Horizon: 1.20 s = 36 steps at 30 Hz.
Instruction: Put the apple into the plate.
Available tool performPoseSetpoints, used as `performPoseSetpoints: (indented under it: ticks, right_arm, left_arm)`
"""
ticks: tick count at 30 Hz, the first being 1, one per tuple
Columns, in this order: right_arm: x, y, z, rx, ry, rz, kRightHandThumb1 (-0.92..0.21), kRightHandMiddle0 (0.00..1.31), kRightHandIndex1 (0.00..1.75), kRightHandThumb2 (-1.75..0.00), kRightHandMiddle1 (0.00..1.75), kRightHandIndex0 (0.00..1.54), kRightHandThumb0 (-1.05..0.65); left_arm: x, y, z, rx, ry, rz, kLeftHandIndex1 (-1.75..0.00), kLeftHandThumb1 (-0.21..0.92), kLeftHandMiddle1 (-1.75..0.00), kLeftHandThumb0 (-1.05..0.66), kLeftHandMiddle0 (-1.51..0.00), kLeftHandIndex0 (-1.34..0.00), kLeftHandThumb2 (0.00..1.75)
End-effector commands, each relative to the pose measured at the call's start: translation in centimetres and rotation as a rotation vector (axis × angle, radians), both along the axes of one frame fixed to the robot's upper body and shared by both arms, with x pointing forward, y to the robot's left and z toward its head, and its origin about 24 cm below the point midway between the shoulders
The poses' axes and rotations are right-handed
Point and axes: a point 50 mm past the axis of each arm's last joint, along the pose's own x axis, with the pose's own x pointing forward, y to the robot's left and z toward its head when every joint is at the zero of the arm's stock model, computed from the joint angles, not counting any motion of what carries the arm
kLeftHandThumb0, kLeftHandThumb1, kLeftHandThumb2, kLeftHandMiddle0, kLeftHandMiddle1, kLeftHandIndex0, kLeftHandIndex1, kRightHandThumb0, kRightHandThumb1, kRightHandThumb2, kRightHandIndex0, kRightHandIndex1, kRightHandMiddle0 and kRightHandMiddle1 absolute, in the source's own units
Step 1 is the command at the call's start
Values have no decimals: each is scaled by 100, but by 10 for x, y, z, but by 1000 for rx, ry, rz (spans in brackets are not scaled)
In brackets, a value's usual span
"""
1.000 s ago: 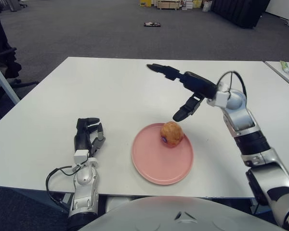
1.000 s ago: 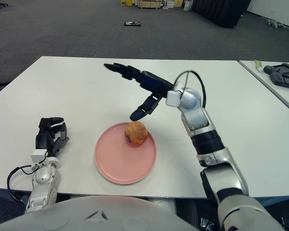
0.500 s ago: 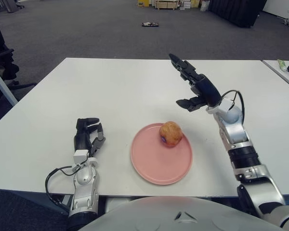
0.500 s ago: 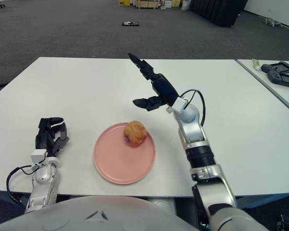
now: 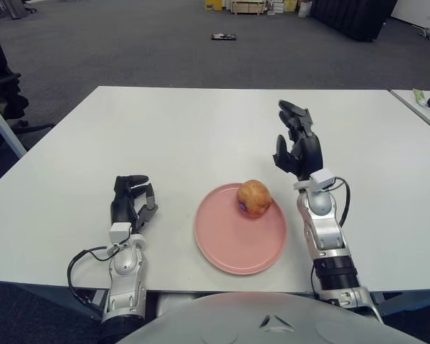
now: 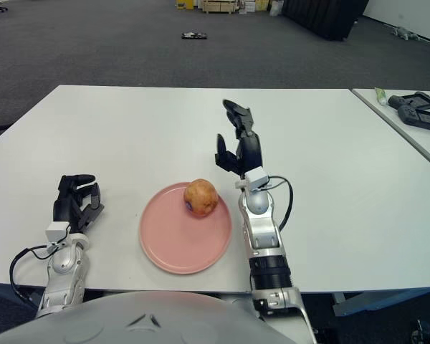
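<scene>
Apple sits on the pink plate, in the far part, near the rim on the side away from the robot. A dark sticker or mark shows on its lower left face. Judging from that, the task's goal looks met: apple is in the plate, nothing touching it.

Right robot hand is raised above the tabletop, just right of the plate and beyond its far-right rim, palm turned left w/ fingers spread and loosely bent, holding nothing. Clear gap between it and the apple. Its forearm runs down along the plate's right edge toward the robot.

Left robot hand shows left of the plate, well apart from it, fingers curled in, nothing in them. Idle. Can't tell for sure if it touches the tabletop.

Risks from here, as I judge them:
- Apple is round and off-centre near the rim; a knock to the plate could roll it out onto the tabletop.
- Right forearm is close beside the plate edge, so pulling that arm back w/ any leftward drift could clip the rim and shift the plate.
- Right fingers dropping low or swinging left could bump the apple.

Safest would be keeping the arm high and going straight back, away from the plate.
</scene>
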Motion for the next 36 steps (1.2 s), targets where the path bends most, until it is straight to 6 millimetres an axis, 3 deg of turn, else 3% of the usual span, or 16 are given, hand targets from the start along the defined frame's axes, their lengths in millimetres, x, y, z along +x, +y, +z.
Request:
performPoseSetpoints:
  ticks: [1, 10, 11, 12, 14, 20, 27, 36]
  right_arm:
    - [-1, -3, -17, 54, 56, -68, -79, 4, 104, -117, 140, 13, -37]
    - [-5, -15, -54, 66, 172, -147, -70, 17, 118, -127, 151, 30, -30]
    - [-6, -16, -57, 62, 183, -152, -71, 19, 119, -117, 156, 33, -31]
    - [-8, -17, -62, 56, 200, -161, -77, 22, 121, -92, 165, 38, -33]
    - [-11, -17, -70, 47, 225, -175, -76, 25, 126, -84, 170, 43, -35]
    - [-21, -17, -84, 33, 267, -192, -65, 35, 149, -90, 174, 58, -39]
    - [-39, -18, -100, 24, 317, -169, -58, 41, 167, -99, 175, 63, -40]
    - [-47, -23, -110, 8, 354, -167, -54, 44, 174, -104, 175, 64, -41]
  left_arm:
    - [-3, -1, -5, -6, 45, -6, -175, 75, -148, -37, -53, -29, 77]
    - [-3, -1, -6, -16, 50, -19, -175, 76, -152, -37, -47, -29, 76]
    - [-3, -1, -6, -16, 50, -20, -175, 76, -153, -37, -47, -29, 76]
    - [-3, -1, -6, -16, 50, -23, -175, 76, -154, -37, -47, -29, 76]
    - [-4, -1, -6, -17, 49, -28, -175, 76, -155, -37, -48, -29, 76]
    - [-4, -1, -6, -20, 42, -37, -175, 75, -157, -37, -48, -29, 77]
    - [-4, -3, -6, -27, 44, -34, -175, 75, -159, -37, -47, -29, 76]
    - [-5, -3, -5, -21, 57, -45, -175, 78, -163, -37, -45, -27, 72]
